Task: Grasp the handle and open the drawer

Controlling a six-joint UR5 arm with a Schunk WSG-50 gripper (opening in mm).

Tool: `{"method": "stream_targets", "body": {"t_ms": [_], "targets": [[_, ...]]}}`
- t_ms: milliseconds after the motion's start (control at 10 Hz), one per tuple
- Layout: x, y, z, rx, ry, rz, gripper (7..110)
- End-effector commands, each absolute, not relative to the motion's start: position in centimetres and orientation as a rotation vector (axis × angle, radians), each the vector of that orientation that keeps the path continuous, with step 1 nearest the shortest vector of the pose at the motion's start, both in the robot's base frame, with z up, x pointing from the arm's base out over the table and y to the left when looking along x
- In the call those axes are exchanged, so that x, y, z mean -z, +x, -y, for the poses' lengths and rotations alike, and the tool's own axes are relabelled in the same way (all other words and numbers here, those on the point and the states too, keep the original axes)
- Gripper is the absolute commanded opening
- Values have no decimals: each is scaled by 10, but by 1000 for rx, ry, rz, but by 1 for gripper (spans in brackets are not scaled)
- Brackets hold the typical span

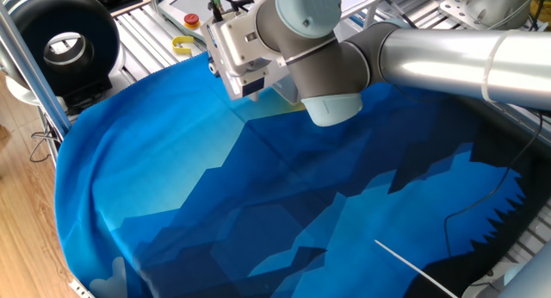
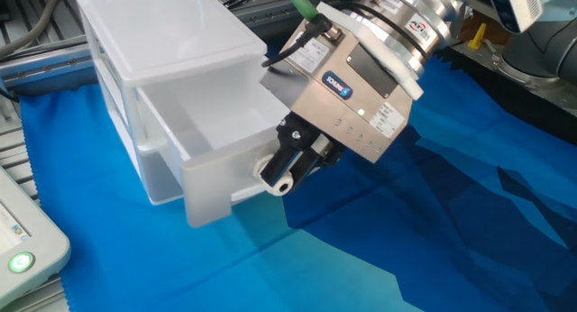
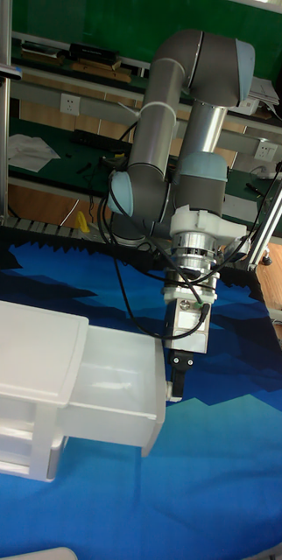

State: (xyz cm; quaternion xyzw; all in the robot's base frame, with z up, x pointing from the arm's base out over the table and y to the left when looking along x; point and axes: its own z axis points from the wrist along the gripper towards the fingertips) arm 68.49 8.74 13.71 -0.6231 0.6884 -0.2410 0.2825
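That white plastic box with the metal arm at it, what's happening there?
A robot arm is pulling open the drawer of a small white plastic unit standing on a blue cloth. Its gripper is at the drawer's front, where the handle is; the handle itself is visible at the fingers. At this moment the drawer is drawn well out of the unit, and it looks empty inside.

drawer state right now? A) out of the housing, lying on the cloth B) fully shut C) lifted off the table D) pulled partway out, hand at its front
D: the drawer juts out of its white housing, and the hand is at its front face.
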Motion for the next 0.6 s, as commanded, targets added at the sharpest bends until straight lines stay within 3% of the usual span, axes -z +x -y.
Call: {"method": "stream_targets", "body": {"t_ms": [0, 500], "targets": [[-136, 680, -90, 619, -1648, -1864, 7], [-137, 682, -90, 615, -1648, -1860, 7]]}}
